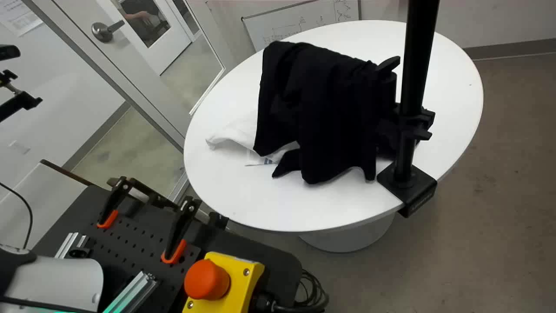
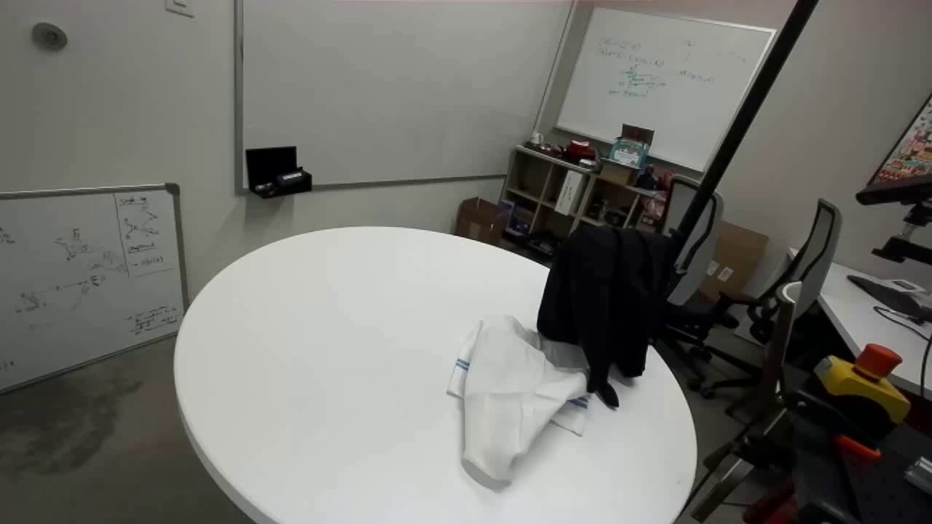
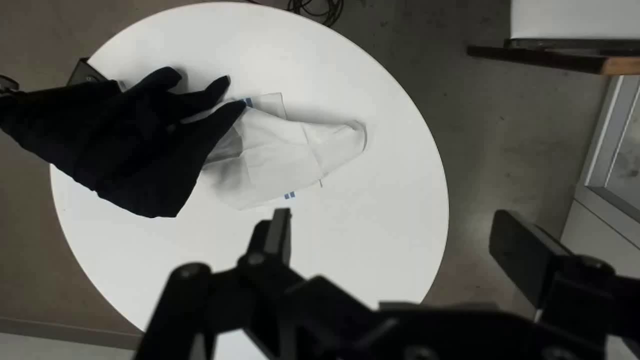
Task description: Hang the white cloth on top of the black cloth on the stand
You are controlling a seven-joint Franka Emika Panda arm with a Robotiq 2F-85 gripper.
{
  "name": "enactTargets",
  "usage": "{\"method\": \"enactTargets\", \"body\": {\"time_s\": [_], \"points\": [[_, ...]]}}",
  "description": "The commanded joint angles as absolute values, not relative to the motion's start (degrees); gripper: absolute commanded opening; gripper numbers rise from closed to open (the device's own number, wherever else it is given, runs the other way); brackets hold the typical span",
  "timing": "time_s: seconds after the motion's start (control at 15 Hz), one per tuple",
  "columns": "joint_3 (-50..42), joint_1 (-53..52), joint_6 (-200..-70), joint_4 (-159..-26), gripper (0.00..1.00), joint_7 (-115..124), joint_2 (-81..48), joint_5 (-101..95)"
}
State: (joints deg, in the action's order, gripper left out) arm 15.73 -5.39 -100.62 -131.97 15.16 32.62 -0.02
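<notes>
The white cloth (image 2: 510, 393) lies crumpled on the round white table, with blue stripes at its edges. In an exterior view (image 1: 236, 134) it is partly hidden behind the black cloth; it also shows in the wrist view (image 3: 285, 155). The black cloth (image 1: 321, 108) hangs draped over the stand's side arm above the table, also seen in an exterior view (image 2: 597, 298) and the wrist view (image 3: 135, 150). The black stand (image 1: 418, 61) is fixed at the table edge. My gripper (image 3: 393, 220) is open with nothing between its fingers, above the table and apart from both cloths. It is outside both exterior views.
The white table (image 2: 313, 364) has a round edge. The stand's tall pole (image 2: 757, 109) rises beside the black cloth. A dark bench with clamps (image 1: 176, 234) and a yellow box with a red button (image 1: 226, 278) stands near the table. Chairs (image 2: 801, 269) and shelves (image 2: 568, 189) are behind.
</notes>
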Motion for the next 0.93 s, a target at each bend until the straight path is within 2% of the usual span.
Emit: {"method": "enactTargets", "body": {"time_s": [0.0, 0.4, 0.87], "points": [[15.1, -6.3, -100.4, -131.8, 1.0, 15.6, 32.4, -0.4], [16.2, -5.1, -102.4, -132.5, 1.0, 19.0, 24.7, -2.3], [15.6, -5.1, -111.9, -133.8, 1.0, 25.5, 12.3, -5.5]]}}
